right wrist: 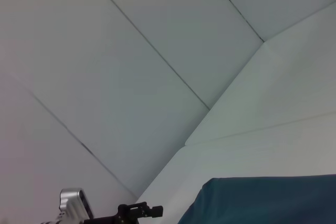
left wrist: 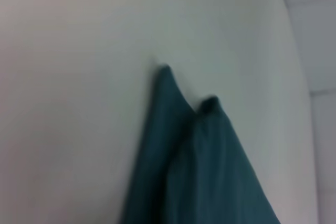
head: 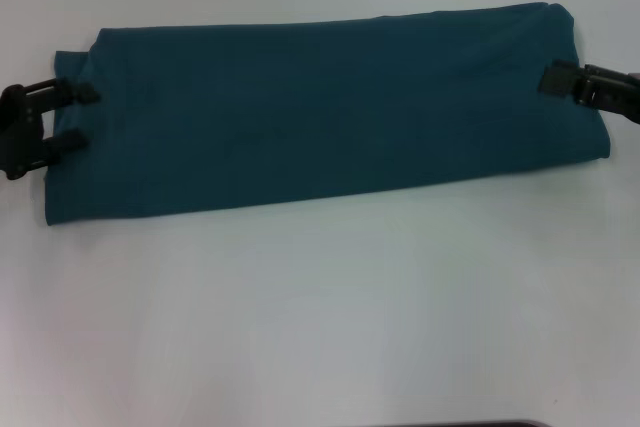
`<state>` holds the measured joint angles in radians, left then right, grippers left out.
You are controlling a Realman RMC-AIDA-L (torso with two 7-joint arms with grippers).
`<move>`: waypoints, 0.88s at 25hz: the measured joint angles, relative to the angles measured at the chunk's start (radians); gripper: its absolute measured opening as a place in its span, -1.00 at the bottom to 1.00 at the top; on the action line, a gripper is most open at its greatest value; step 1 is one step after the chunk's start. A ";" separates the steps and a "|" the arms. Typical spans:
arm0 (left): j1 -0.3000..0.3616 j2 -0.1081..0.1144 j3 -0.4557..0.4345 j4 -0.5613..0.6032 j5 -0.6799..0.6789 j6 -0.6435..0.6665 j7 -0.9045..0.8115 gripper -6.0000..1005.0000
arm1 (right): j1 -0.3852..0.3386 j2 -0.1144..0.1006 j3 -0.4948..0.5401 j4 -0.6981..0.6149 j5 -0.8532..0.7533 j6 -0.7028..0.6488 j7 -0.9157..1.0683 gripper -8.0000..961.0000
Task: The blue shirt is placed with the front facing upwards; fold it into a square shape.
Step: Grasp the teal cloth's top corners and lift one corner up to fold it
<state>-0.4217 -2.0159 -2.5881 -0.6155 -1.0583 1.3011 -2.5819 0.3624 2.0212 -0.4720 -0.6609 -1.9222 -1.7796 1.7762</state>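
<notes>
- Teal-blue cotton, the blue shirt (head: pixel 330 112) lies on the white table (head: pixel 320 307) as a long band running left to right, already folded lengthwise; no lettering shows on its upper face.
- Left gripper (head: pixel 68 117) sits at the band's left short end, its two black fingers (head: pixel 75 92) spread apart and lying flat at the cloth's edge, one near the far corner and one lower down. It does not look to be pinching anything yet.
- Right gripper (head: pixel 558 77) is at the right short end, its tip over the cloth near the far corner; whether it is spread or pressed together I cannot tell.
- Left wrist view shows two peaked corners of the shirt (left wrist: pixel 199 156) on the bare table, with loose layers at that end.
- Judged step: taking hold of the ends so the band can be folded across its length into a square.
- To do it well, each grasp should catch every layer at the edge, not just the top one, or the lower layers will stay behind and skew the fold.
- Lift only enough to clear the table, carry one end straight along the band, and lay its edge flush on the other end.
- Keep both long edges lined up; the near-right corner already sags slightly and may need smoothing.
</notes>
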 joint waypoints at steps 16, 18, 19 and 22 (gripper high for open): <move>-0.005 0.003 -0.004 0.031 0.049 -0.027 -0.012 0.42 | 0.018 -0.009 -0.002 0.031 0.000 0.030 0.007 0.96; -0.002 0.003 -0.025 0.006 0.041 0.012 -0.012 0.42 | 0.018 -0.009 -0.002 0.031 -0.002 0.030 0.008 0.96; -0.001 0.004 -0.039 -0.009 0.038 0.033 -0.012 0.42 | 0.018 -0.009 -0.002 0.032 -0.002 0.030 0.010 0.96; -0.004 0.019 -0.058 -0.044 0.044 0.084 -0.034 0.43 | 0.018 -0.010 -0.002 0.032 -0.002 0.030 0.016 0.96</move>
<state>-0.4259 -1.9974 -2.6463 -0.6595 -1.0143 1.3854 -2.6155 0.3804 2.0110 -0.4740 -0.6290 -1.9246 -1.7498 1.7923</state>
